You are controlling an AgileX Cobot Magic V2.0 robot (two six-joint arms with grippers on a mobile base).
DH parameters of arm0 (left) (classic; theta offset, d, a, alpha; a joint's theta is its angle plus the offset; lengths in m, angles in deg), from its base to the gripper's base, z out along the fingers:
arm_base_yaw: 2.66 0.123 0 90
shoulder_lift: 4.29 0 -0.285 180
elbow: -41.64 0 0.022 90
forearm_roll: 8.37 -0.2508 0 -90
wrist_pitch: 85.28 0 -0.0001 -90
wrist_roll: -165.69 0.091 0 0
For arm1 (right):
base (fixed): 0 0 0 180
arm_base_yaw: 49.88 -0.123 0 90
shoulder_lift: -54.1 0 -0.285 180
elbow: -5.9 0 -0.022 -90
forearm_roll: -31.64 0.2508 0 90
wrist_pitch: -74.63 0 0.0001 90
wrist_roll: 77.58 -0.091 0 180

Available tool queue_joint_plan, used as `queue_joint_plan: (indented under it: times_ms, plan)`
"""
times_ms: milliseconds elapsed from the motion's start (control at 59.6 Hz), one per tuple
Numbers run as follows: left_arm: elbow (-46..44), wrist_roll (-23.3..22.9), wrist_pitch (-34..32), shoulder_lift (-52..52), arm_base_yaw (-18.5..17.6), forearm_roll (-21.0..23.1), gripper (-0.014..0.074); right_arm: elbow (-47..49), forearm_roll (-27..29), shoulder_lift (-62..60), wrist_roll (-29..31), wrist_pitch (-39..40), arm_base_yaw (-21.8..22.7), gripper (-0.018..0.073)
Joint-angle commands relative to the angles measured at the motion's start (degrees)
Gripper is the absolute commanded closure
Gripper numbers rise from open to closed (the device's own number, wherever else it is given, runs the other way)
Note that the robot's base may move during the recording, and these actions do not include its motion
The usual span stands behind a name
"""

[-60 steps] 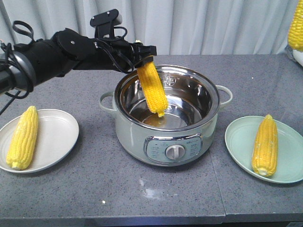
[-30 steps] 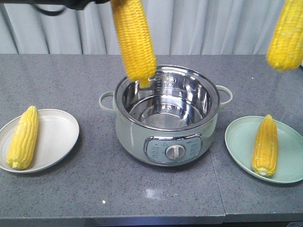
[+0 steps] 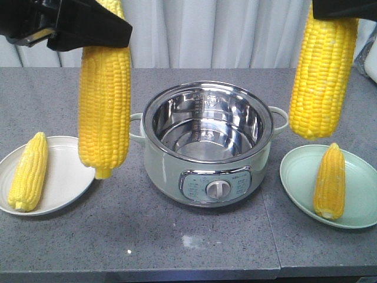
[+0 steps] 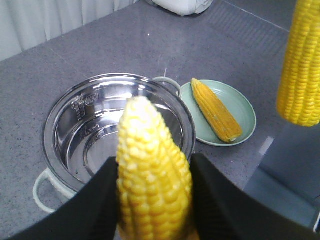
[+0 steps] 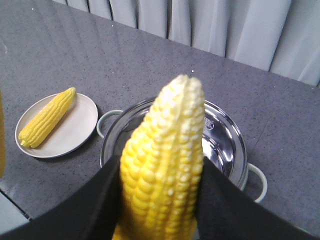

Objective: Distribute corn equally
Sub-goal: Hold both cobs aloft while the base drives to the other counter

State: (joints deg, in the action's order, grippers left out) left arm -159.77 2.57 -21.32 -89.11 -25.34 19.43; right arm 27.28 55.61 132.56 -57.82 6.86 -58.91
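The left end effector (image 4: pixel 155 200) is pinching the left cob (image 3: pixel 105 106), its two black fingers (image 4: pixel 100 200) pressing on opposite sides of the kernels. That cob is hanging upright, raised clear of the surface (image 3: pixel 177 247). In the front view it is overlapping the right rim of the white plate (image 3: pixel 76 159) and the pot's left handle. In the left wrist view its free end is pointing toward the pot (image 3: pixel 171 171).

The right end effector (image 5: pixel 160 205) is likewise gripping the right cob (image 3: pixel 323 76) between its dark fingers, closed on the cob's sides. This cob is hanging upright too, lifted off the surface. In the front view its lower end is showing just above the green plate (image 3: pixel 294 177).

A third cob (image 3: pixel 28 172) is lying on the white plate, at the left of the pot, its tip pointing away from the front camera. A fourth cob (image 3: pixel 330 181) is lying on the green plate, at the right of the pot, pointing the same way. Neither end effector is touching these two.

The pot is standing on the surface between the two plates, lid off, its steel inside shining and its dial facing the front camera. A pale curtain (image 3: pixel 212 29) is hanging behind the surface.
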Motion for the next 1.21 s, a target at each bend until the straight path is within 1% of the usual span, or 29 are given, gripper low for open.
queue_joint_plan:
  times_ms: [0, 1191]
  plan:
    - [-1.8, -0.4, -2.9, 1.7, -0.3, 1.9, 0.0603, 1.5, 1.7, -1.0, 0.5, 1.5, 0.5, 0.0564]
    - [-1.8, -0.4, -2.9, 1.7, -0.3, 1.9, 0.0603, 1.5, 1.7, -1.0, 0.5, 0.9, 0.5, 0.0564]
